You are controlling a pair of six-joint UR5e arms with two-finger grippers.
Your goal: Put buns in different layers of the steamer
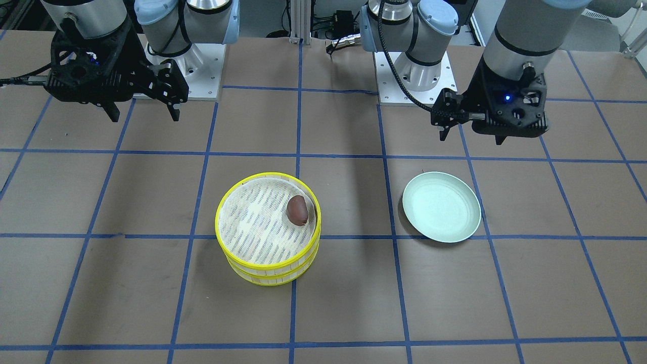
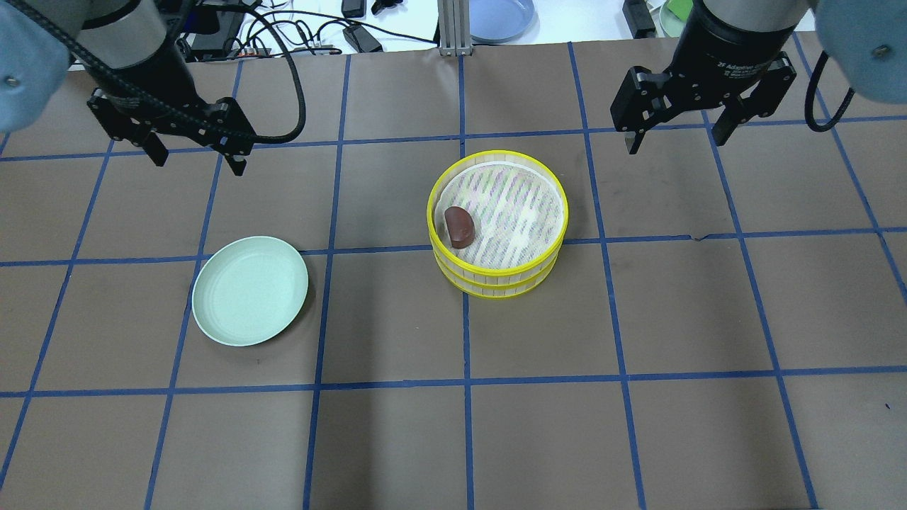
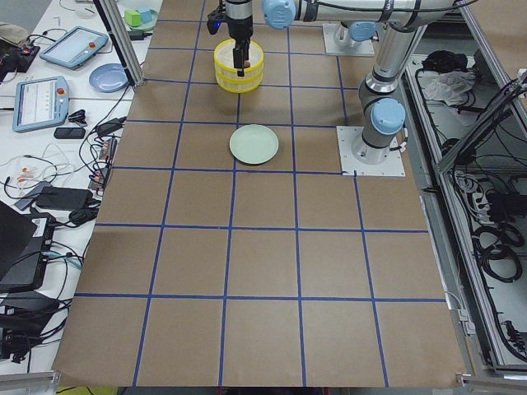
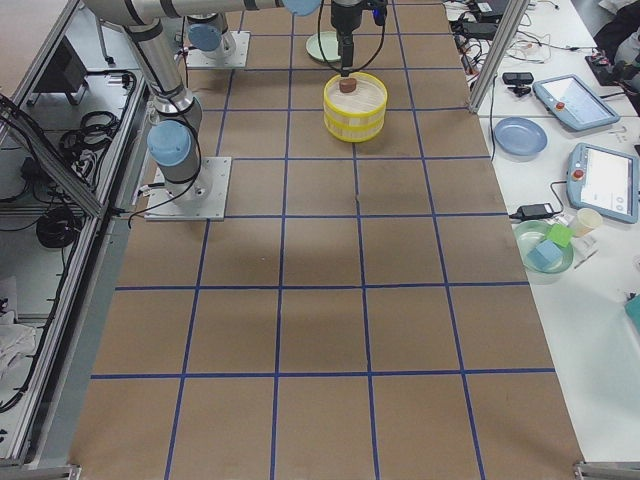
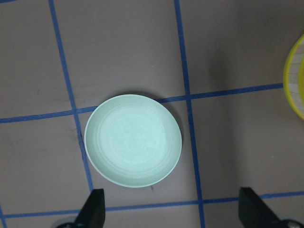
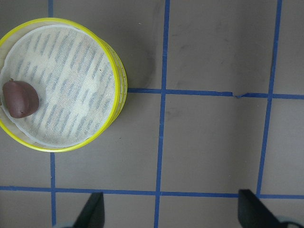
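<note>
Two yellow-rimmed steamer layers [image 2: 496, 276] stand stacked at the table's middle; they also show in the front view [image 1: 268, 273] and the right wrist view [image 6: 118, 80]. The dark reddish-brown bun [image 2: 459, 225] lies in the top layer near its rim, also in the front view [image 1: 297, 210] and the right wrist view [image 6: 20, 99]. The cream-white bun is hidden or out of view. My left gripper [image 2: 195, 159] is open and empty, high above the table behind the plate. My right gripper [image 2: 677, 138] is open and empty, high to the right of the steamer.
A pale green plate [image 2: 250, 290] lies bare on the table to the steamer's left, also in the left wrist view [image 5: 133, 140]. Blue tape lines grid the brown table. Tablets, cables and bowls sit on side benches beyond the table's far edge.
</note>
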